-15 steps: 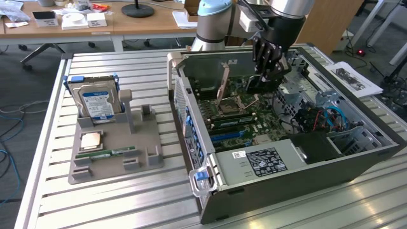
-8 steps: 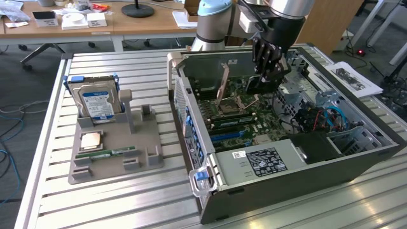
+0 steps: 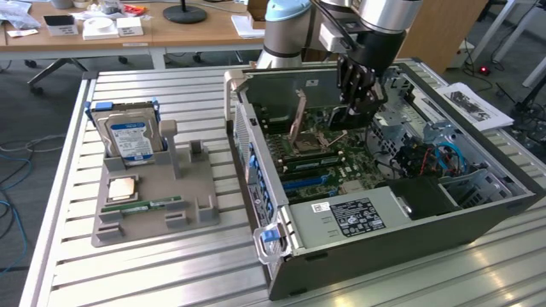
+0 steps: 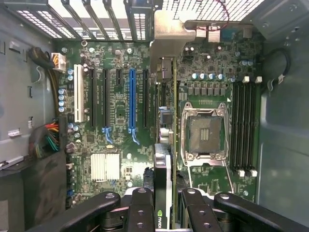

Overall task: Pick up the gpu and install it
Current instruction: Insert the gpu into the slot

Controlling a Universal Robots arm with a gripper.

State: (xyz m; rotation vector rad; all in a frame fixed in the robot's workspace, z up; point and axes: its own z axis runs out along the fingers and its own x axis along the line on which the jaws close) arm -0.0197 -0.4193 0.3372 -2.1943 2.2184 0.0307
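Note:
My gripper (image 3: 354, 115) hangs inside the open computer case (image 3: 256, 160), shut on the gpu (image 3: 300, 115). The card stands on edge above the motherboard (image 3: 333, 166), its tan end reaching toward the exterior view's left. In the wrist view the gpu (image 4: 163, 183) shows edge-on between the black fingers (image 4: 140, 208). Its metal bracket (image 4: 169, 34) is close to the slot openings in the case's back wall. The card hovers between the blue slot (image 4: 132, 104) and the processor socket (image 4: 203, 133).
On the exterior view's left, a grey holder (image 3: 153, 217) carries a hard drive (image 3: 132, 137), a processor chip (image 3: 122, 187) and a green memory stick (image 3: 143, 206). Case walls, the power supply (image 3: 358, 214) and blue cables (image 3: 444, 157) surround the gripper.

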